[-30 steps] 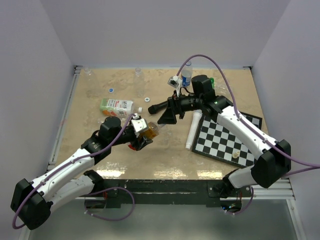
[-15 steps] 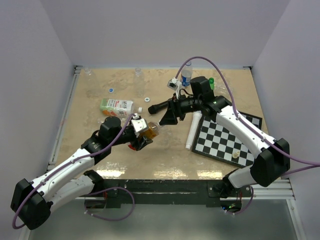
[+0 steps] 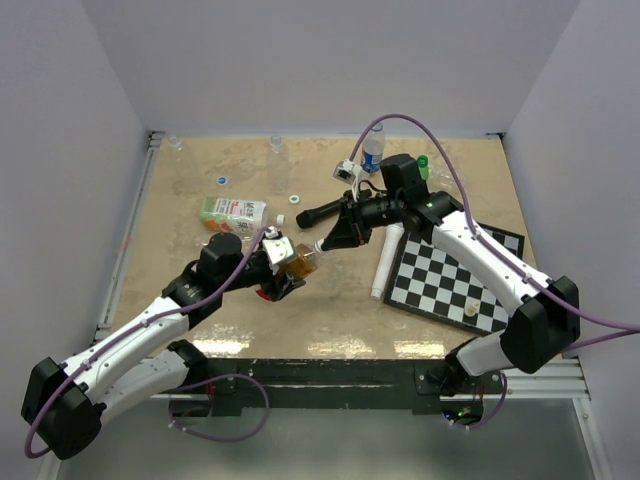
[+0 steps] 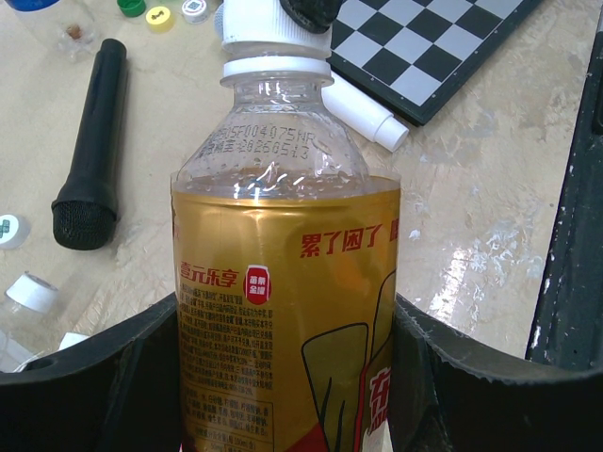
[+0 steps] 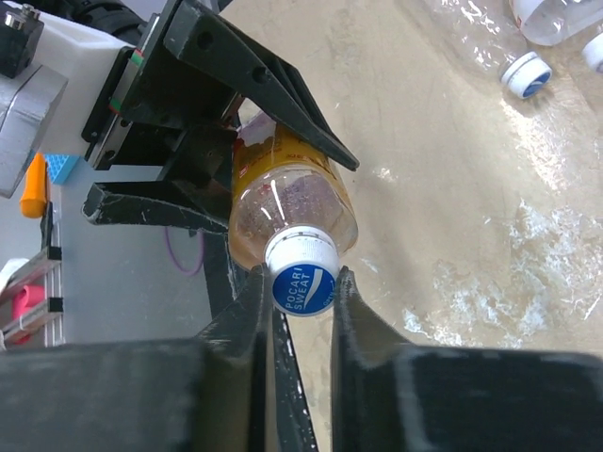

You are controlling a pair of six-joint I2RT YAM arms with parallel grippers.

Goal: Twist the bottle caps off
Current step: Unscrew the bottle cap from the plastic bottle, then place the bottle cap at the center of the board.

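Observation:
A bottle (image 4: pixel 287 311) of amber liquid with a yellow-red label sits between my left gripper's (image 4: pixel 287 377) black jaws, which are shut on its body. It is held tilted above the table (image 3: pixel 303 261), neck pointing to the right arm. Its cap (image 5: pixel 301 282), white with a blue top, also shows at the top of the left wrist view (image 4: pixel 271 45). My right gripper (image 5: pixel 301 290) is shut on that cap, one finger (image 5: pixel 252 311) pressed to each side. From above, the right gripper (image 3: pixel 323 245) meets the neck of the bottle.
A black microphone (image 3: pixel 322 212) and a white tube (image 3: pixel 385 258) lie mid-table beside a chessboard (image 3: pixel 455 275). A labelled bottle (image 3: pixel 232 211) lies at the left, and another bottle (image 3: pixel 373 154) stands at the back. Loose caps (image 3: pixel 221 181) lie near them.
My right gripper has moved left and down to the bottle's neck and closed on the cap. The left arm and the bottle have stayed still.

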